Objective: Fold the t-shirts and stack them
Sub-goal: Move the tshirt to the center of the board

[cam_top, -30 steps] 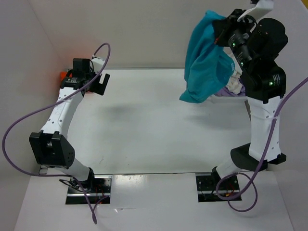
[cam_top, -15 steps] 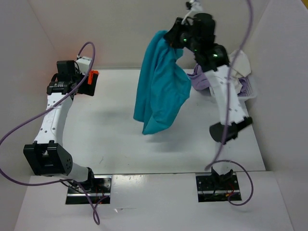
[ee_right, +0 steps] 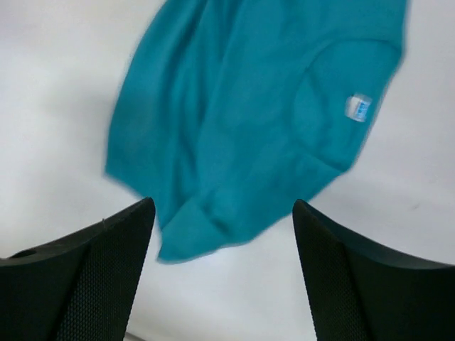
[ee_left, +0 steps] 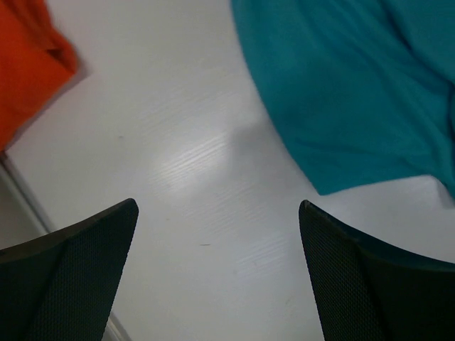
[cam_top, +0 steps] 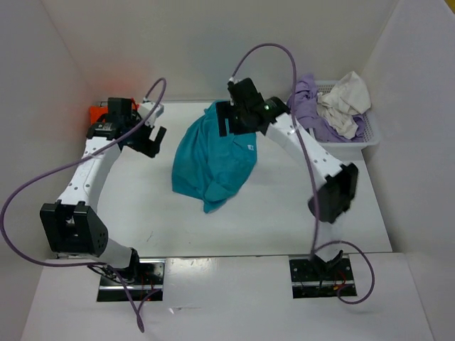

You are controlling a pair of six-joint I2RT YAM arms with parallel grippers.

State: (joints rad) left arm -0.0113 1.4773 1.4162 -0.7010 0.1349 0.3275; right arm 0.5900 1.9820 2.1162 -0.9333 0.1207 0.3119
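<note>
1. The teal-blue t-shirt (cam_top: 213,160) lies crumpled and unfolded in the middle of the white bench (cam_top: 284,213), with a small white label (ee_right: 357,106) showing at its collar.
2. Left of the teal-blue t-shirt, your left hand (cam_top: 148,140) hangs over bare bench with its fingers spread wide, grasping nothing. The shirt's edge is near it but not touching.
3. Your right hand (cam_top: 229,122) hangs over the far edge of the teal-blue t-shirt. Its fingers are spread wide with nothing between them, and the cloth lies free below.
4. Further left of the teal-blue t-shirt, past the left hand, an orange t-shirt (cam_top: 94,111) shows by the wall.
5. Far right of the teal-blue t-shirt, a white mesh basket (cam_top: 362,138) holds the lavender t-shirt (cam_top: 306,106), which drapes over its rim, and the off-white t-shirt (cam_top: 346,103).
</note>
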